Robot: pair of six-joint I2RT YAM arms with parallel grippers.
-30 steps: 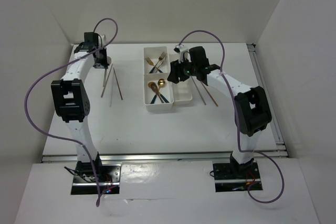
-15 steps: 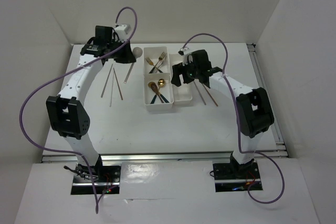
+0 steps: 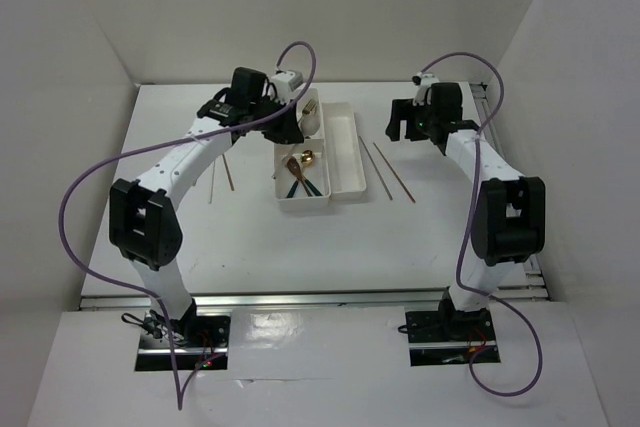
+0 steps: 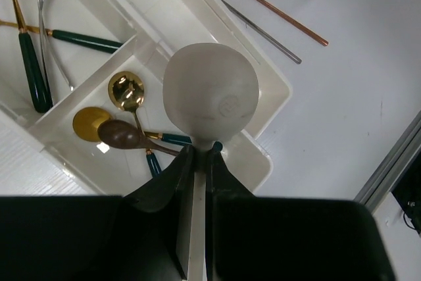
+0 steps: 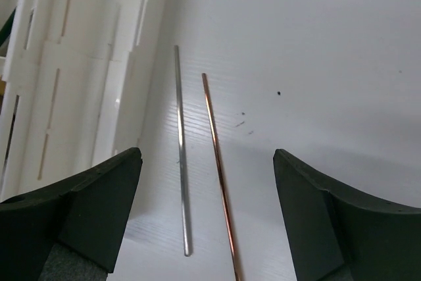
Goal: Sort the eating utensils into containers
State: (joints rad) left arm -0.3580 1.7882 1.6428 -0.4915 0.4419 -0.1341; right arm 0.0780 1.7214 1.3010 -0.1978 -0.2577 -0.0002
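Pinched by its handle between the left gripper [image 4: 197,160] fingers: pale grey spoon [image 4: 210,90], round matte bowl, over the white tray [image 4: 279,91]. Near bin: gold spoons [image 4: 126,90], brown spoon [image 4: 118,135]. Far bin: teal-handled cutlery [image 4: 31,70]. Right gripper [image 5: 205,156] spread wide above silver chopstick [image 5: 181,156] and copper chopstick [image 5: 220,182], right of tray.

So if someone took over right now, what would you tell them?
Left claw: shut on a pale spoon, above the tray.
Right claw: open, above two chopsticks lying on the table right of the tray.
Done: forks and spoons lie in separate parts of the tray.
Left: drop the pale spoon, then bin those chopsticks and the other chopsticks left of the tray.
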